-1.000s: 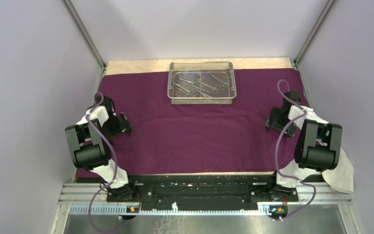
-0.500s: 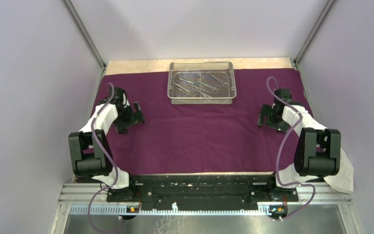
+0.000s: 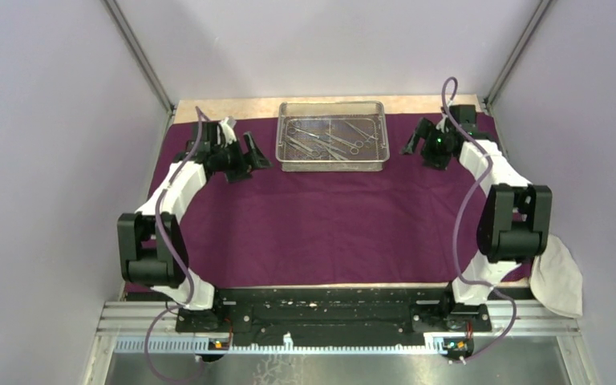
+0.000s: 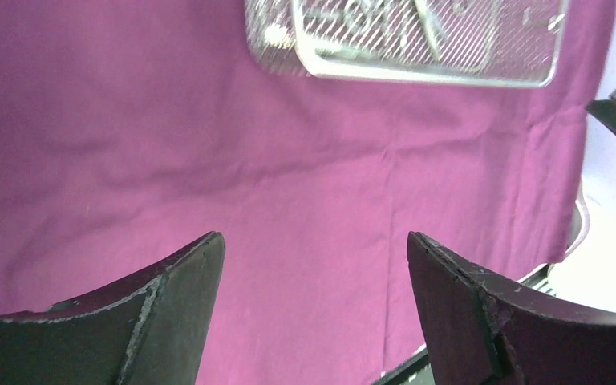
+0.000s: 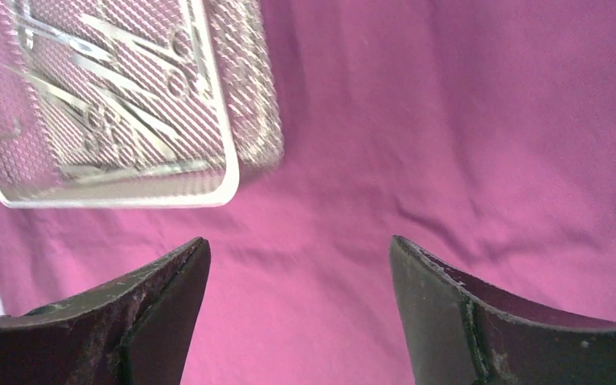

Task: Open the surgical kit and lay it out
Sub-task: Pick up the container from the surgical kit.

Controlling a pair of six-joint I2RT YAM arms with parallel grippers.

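The dark purple cloth wrap (image 3: 329, 208) lies spread flat over the table. At its far edge stands the silver wire-mesh tray (image 3: 330, 164), with several slim steel instruments (image 3: 325, 140) lying inside. My left gripper (image 3: 255, 152) hovers just left of the tray, open and empty. On the tray's right side my right gripper (image 3: 414, 143) is open with nothing in it. In the left wrist view the tray (image 4: 417, 70) shows above the wide jaws (image 4: 314, 245). The right wrist view has the tray (image 5: 228, 168) and instruments (image 5: 112, 80) at upper left, beyond the gripper (image 5: 298, 245).
A white cloth (image 3: 557, 277) hangs at the table's right edge beside the right arm. A strip of bare wooden table (image 3: 224, 108) runs behind the wrap. Grey enclosure walls stand on both sides. The black arm mount rail (image 3: 329, 309) crosses the near edge.
Both arms have reached forward from mid-table to the far edge, and each gripper now flanks the tray. The tray and the wrap have not moved.
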